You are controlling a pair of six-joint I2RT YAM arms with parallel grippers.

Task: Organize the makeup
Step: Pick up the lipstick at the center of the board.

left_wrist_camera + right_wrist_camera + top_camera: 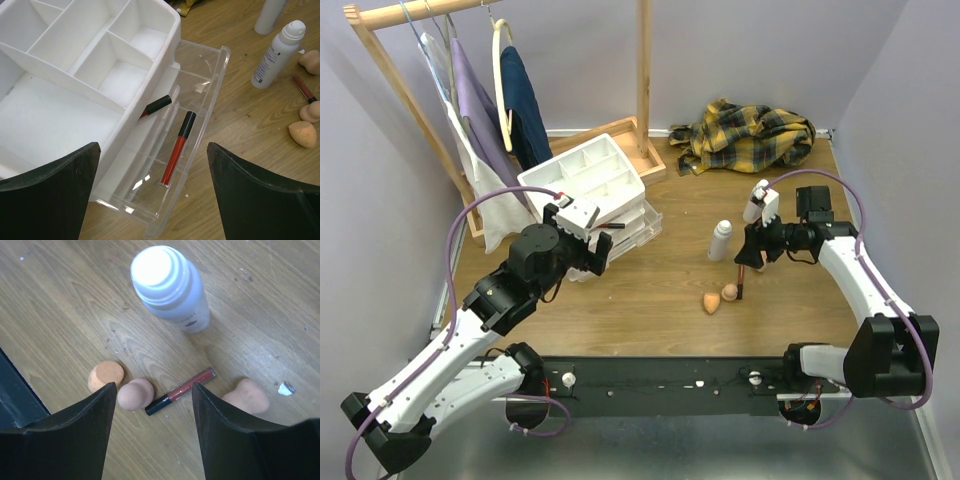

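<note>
Left wrist view shows the left gripper (pixel 152 147) spread wide and holding nothing, above the clear drawer (pixel 212 75) pulled out of the white drawer unit (pixel 60 115). Two dark-red sticks lie in that drawer, one stick (pixel 177 147) in the open and another stick (pixel 156 106) half tucked under the unit. Well apart from the unit on the wooden table (pixel 50 305), the right gripper (pixel 154 387) stands with jaws apart, grasping nothing, astride a third stick (pixel 182 389), with a peach sponge (pixel 136 393) just beside its black end and a white bottle (pixel 170 287) near it.
</note>
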